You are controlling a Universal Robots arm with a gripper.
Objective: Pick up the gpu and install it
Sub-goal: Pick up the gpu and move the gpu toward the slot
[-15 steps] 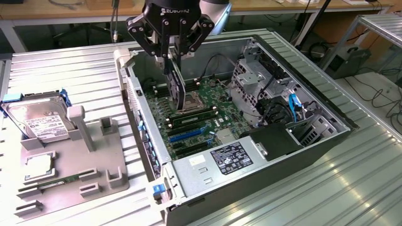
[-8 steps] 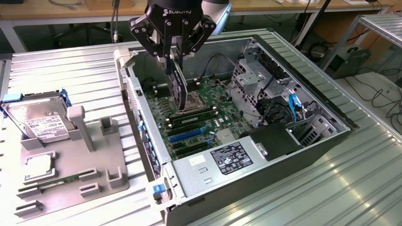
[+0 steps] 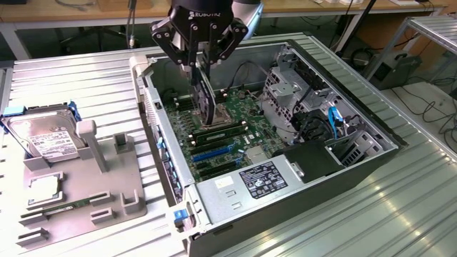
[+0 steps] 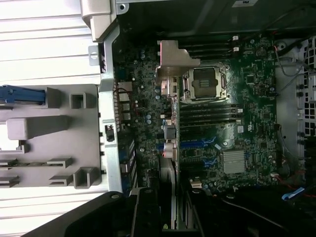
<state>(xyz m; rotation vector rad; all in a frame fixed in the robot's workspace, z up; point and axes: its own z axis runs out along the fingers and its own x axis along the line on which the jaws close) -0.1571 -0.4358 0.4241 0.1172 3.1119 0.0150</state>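
The gripper (image 3: 198, 63) grips the top of the gpu (image 3: 207, 101), which hangs upright over the motherboard (image 3: 250, 131) inside the open computer case (image 3: 357, 166). A metal drive cage (image 3: 286, 88) stands close on the exterior view's right. A hard drive (image 3: 43, 136) rests on the grey tray (image 3: 107, 187) at the exterior view's left.

"ROBOTIQ" on the gripper (image 3: 200, 63); power supply label (image 3: 260, 179) and hard drive label (image 3: 47, 143) too small to read

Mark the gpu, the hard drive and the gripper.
gpu (image 3: 207, 101): exterior view, dark flat face.
hard drive (image 3: 51, 143): exterior view, white label.
gripper (image 3: 200, 63): exterior view, between fingertips.
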